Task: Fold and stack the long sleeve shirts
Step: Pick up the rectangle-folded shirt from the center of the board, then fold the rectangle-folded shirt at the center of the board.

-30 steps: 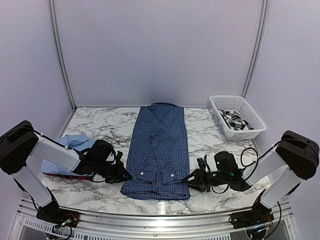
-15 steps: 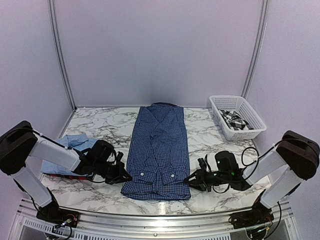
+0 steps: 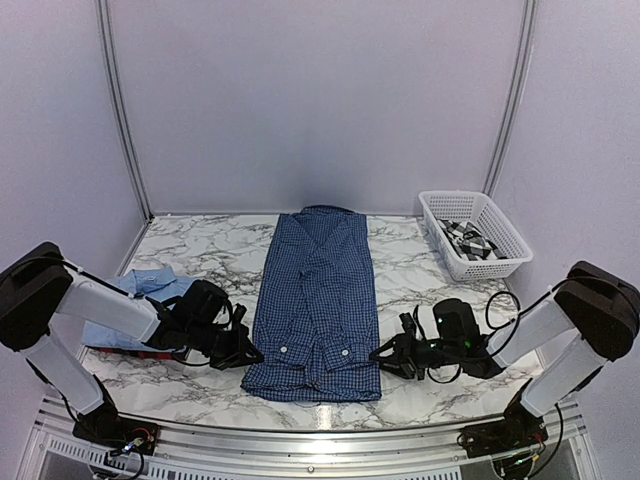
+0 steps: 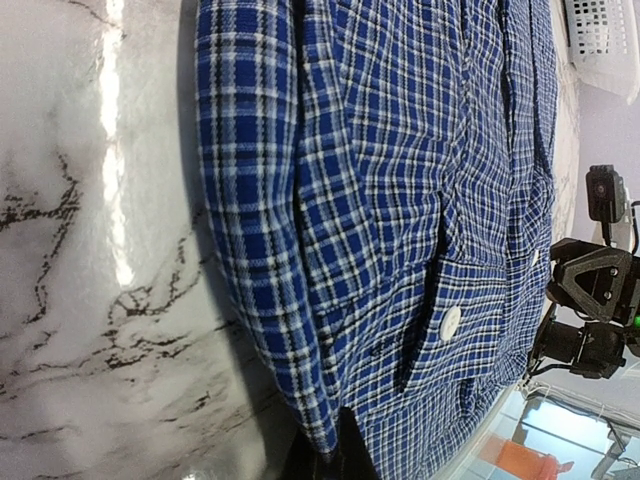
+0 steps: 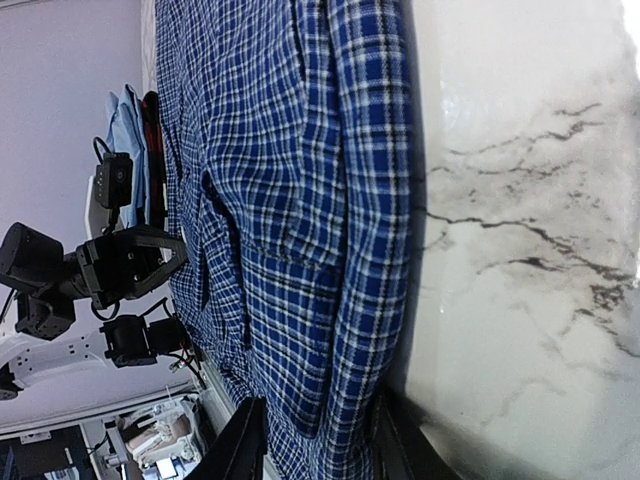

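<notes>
Two seem done: plain light blue shirt [image 3: 150, 282] on dark red shirt [image 5: 151, 130], far left. Navy fine-check shirt [image 3: 318, 300] lies centre, sleeves in, cross-folds left. Right gripper [image 3: 385, 357] fingers spread astride its hem; left gripper [image 3: 243, 352] grip unclear. Black-and-white checked shirt [image 3: 465, 238] waits in white lattice basket [image 3: 500, 262]

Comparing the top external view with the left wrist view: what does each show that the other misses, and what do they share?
Only the top view: the black-and-white checked shirt in the basket, the light blue shirt at the table's left with a dark red edge under it, and the whole left claw at the navy shirt's near-left corner. Only the left wrist view: the navy shirt's folded layers and cuff slit at close range. Both: the navy shirt, table, basket and right claw.
</notes>
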Action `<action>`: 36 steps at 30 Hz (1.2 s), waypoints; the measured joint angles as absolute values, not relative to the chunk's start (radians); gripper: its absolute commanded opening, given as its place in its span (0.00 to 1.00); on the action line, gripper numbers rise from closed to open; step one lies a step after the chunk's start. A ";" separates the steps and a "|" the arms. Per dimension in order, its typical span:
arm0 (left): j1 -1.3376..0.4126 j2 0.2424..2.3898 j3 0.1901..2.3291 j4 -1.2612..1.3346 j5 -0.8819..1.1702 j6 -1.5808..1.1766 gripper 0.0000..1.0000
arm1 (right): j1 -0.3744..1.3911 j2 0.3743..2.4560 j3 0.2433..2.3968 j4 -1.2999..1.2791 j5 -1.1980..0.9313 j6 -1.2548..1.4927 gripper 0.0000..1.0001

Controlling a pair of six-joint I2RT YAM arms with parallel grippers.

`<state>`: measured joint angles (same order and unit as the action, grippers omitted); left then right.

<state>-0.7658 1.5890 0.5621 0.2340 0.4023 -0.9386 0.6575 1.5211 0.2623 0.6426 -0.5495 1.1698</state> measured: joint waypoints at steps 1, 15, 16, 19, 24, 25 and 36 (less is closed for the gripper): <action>-0.766 1.589 0.562 0.233 0.402 -0.938 0.00 | 0.658 1.523 0.263 0.642 -0.551 1.170 0.35; -0.775 1.569 0.571 0.218 0.403 -0.935 0.00 | 0.685 1.557 0.278 0.648 -0.574 1.168 0.03; -0.775 1.558 0.571 0.216 0.403 -0.935 0.00 | 0.685 1.556 0.281 0.643 -0.578 1.169 0.00; -0.777 1.519 0.579 0.208 0.407 -0.933 0.00 | 0.684 1.547 0.300 0.617 -0.588 1.158 0.00; -0.777 1.467 0.638 0.205 0.416 -0.931 0.00 | 0.670 1.506 0.359 0.571 -0.606 1.149 0.00; -0.776 1.464 0.651 0.205 0.419 -0.931 0.00 | 0.663 1.499 0.373 0.564 -0.609 1.147 0.00; -0.643 1.598 0.890 0.221 0.493 -0.936 0.00 | 0.545 1.572 0.638 0.501 -0.647 1.080 0.00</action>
